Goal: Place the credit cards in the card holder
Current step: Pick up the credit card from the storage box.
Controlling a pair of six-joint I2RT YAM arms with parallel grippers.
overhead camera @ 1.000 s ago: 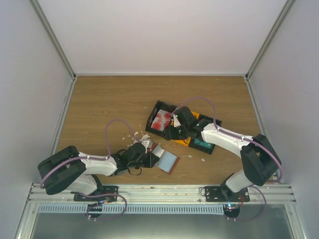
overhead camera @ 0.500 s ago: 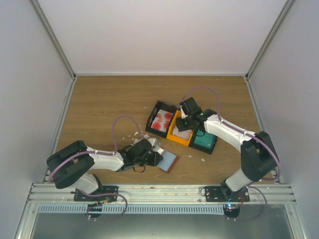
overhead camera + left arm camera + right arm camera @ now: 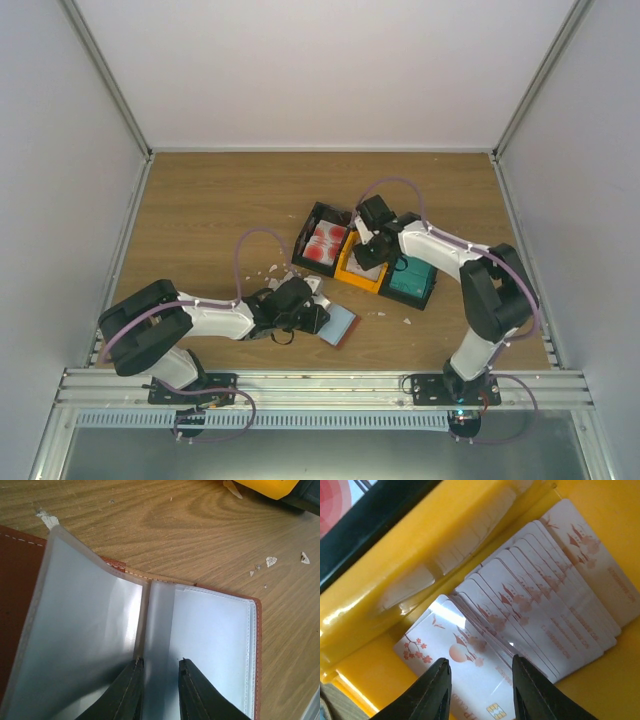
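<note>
The left end effector (image 3: 160,664) sits low on the open brown card holder (image 3: 215,630). The holder lies on the desk (image 3: 220,210), near the front, about the middle. The two fingers are a little apart with a clear pocket leaf between them. I cannot tell if they pinch it. The pockets look empty.

The credit cards (image 3: 325,243) all lie further back. White ones with red blotches fill a black tray (image 3: 305,235). Next, the right end effector (image 3: 480,661) hangs over the orange tray (image 3: 380,610). Its fingers are apart and hold nothing. Pale cards (image 3: 540,580) fan out below it. Teal cards (image 3: 408,283) lie farthest right.

I think the job has barely begun.
</note>
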